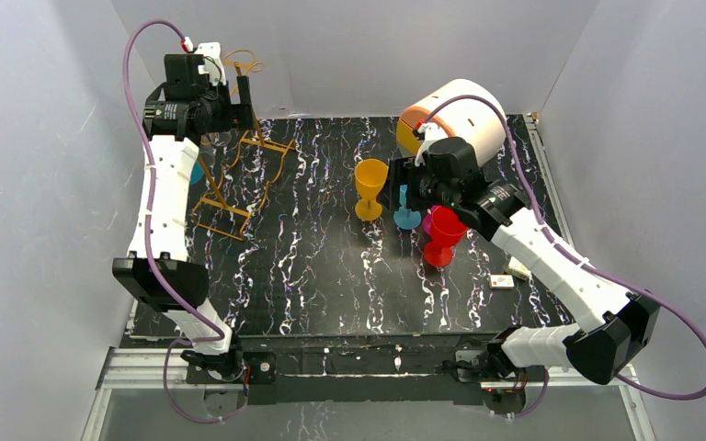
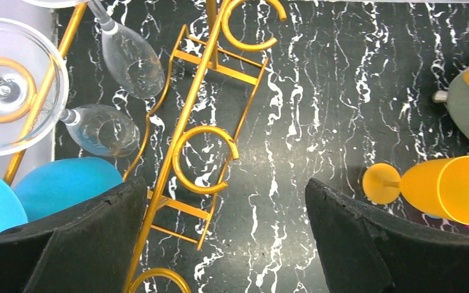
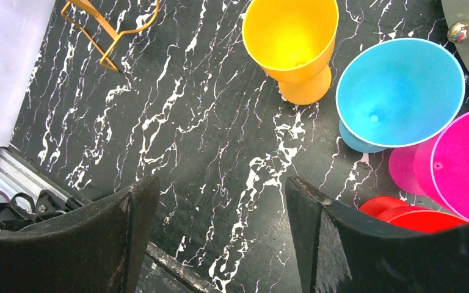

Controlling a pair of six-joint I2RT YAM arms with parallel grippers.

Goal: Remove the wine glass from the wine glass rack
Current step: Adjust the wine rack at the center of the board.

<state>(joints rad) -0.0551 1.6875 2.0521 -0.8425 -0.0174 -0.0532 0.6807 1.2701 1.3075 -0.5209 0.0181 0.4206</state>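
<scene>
The rack (image 2: 184,116) stands at the far left corner of the desk (image 1: 331,276). Two clear glasses hang upside down along its left side, feet caught in the curled hooks and bowls pointing down: one wine glass (image 2: 107,129) nearer the wrist camera and a second glass (image 2: 131,61) beyond it. Something blue (image 2: 55,183) sits low beside them, too cut off to name.

The left gripper (image 2: 226,244) hovers over the rack with its jaws spread wide and nothing in them. Between the fingers lies an empty hook, not a glass; the hanging glasses are off to the left of the gap, apart from both fingers. By my reading the reach is still under way, and the grasp and the lift off the hook are all left to do.

Toward the middle and right of the desk stand a yellow goblet (image 1: 370,179), a blue glass (image 3: 397,91), a pink glass (image 3: 464,159) and a red glass (image 1: 445,230), close together before a white drum (image 1: 464,115). The right gripper (image 3: 220,244) hangs just beside them, also wide and empty.
</scene>
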